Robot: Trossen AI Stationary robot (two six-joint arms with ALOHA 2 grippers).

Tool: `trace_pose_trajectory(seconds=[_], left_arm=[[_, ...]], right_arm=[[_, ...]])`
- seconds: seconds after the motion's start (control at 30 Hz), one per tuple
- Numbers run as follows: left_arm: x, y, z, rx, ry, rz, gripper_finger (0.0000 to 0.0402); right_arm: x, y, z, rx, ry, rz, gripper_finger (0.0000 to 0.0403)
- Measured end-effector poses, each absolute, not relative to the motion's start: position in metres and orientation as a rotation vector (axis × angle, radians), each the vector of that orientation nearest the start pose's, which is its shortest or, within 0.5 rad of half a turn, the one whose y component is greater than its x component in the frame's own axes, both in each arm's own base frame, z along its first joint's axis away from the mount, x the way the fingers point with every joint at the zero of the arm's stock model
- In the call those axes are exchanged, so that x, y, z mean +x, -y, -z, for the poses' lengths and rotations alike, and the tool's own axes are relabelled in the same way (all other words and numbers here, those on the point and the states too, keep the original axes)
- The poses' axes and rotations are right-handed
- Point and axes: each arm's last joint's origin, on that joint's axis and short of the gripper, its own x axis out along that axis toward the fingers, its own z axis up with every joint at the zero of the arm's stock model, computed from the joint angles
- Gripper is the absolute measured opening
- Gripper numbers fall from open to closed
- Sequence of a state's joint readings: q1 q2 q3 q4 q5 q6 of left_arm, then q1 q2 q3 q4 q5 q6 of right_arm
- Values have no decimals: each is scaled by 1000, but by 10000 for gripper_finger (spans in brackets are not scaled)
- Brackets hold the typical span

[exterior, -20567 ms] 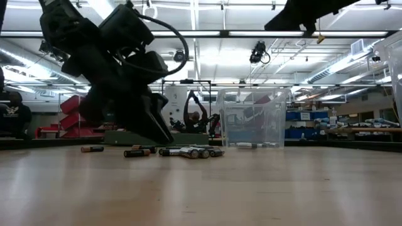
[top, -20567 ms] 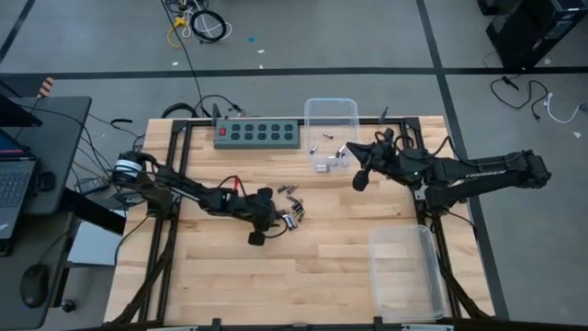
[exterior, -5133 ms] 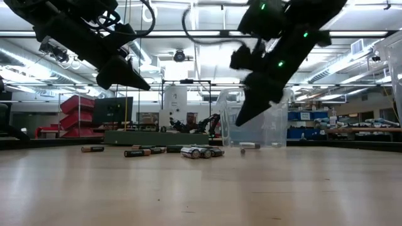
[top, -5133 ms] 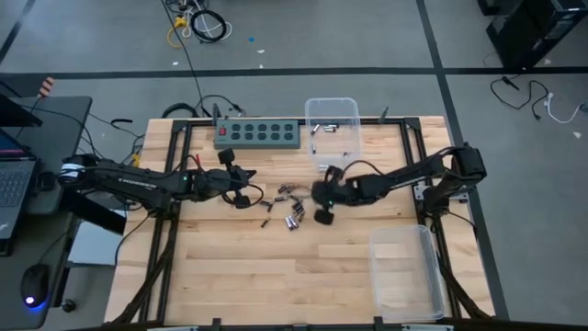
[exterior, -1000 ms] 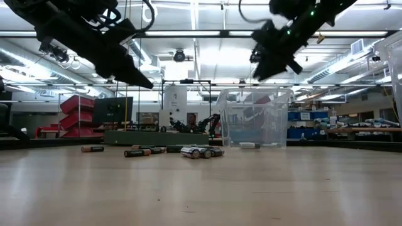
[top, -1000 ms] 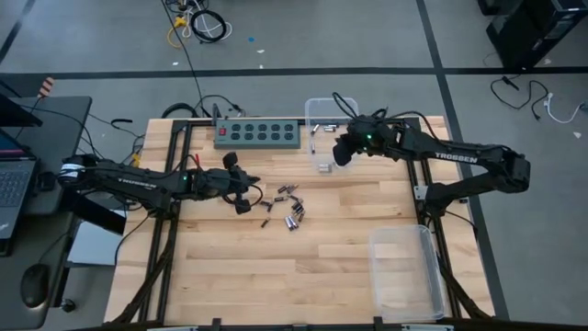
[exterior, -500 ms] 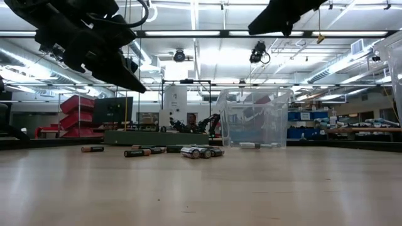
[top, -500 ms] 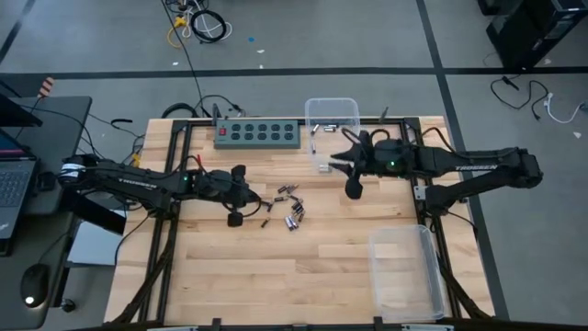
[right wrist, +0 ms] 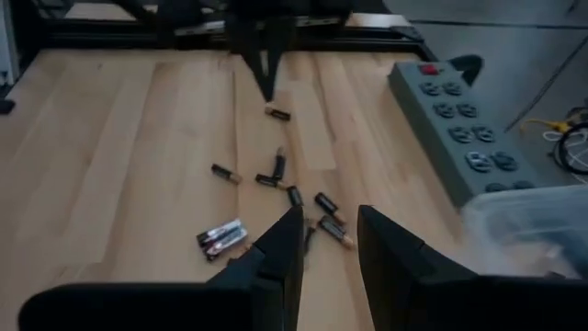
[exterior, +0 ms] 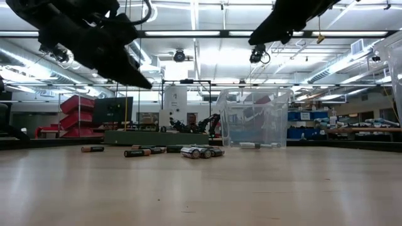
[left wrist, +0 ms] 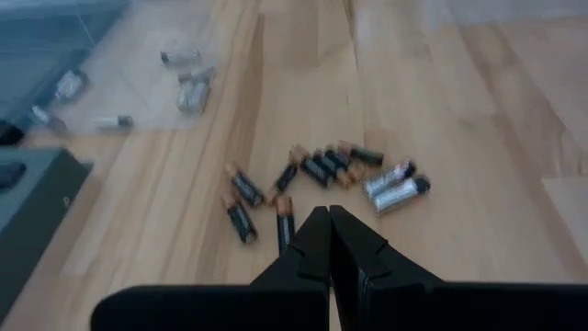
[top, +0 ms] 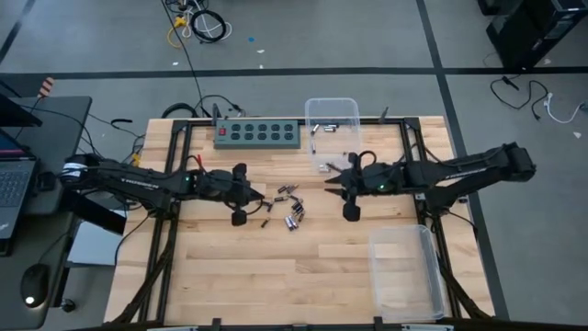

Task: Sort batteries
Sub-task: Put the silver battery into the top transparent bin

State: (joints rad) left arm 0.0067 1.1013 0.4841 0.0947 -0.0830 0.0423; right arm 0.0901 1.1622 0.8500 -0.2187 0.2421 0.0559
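A pale wooden bench on a grey workshop floor carries everything, with wide bare planks across its near half. Since half a second ago my right gripper has swung away from the clear plastic bin at the far edge and come toward the middle, while my left gripper has barely shifted. A second ago the right one was up over that bin.

My left jaws are pressed shut and empty, their tip just short of the small dark and silvery cylindrical batteries scattered at the bench's centre; the wrist view shows the same cluster right ahead of the closed tips. My right jaws stand parted with nothing between them, on the other side of that scatter, apart from it. A few more silvery cells lie in the bin.

The green power strip with dark sockets sits along the far edge, beside the bin. A second clear plastic bin sits at the near right corner
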Motion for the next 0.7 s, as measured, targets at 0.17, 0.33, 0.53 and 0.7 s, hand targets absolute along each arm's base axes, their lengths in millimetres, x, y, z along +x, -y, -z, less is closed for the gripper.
trace_pose_trajectory(seconds=[0.17,0.33,0.53,0.7], left_arm=[[225,-4,-197,69,-496,-85,1],[231,-5,-187,78,-526,-119,1],[246,-6,-181,79,-446,-135,1],[255,-6,-180,76,-386,-140,1]], right_arm=[[271,-29,-261,-60,-526,120,91],[293,-40,-242,-54,-574,101,91],[316,-55,-232,-38,-619,78,91],[337,-70,-229,-53,-662,51,91]])
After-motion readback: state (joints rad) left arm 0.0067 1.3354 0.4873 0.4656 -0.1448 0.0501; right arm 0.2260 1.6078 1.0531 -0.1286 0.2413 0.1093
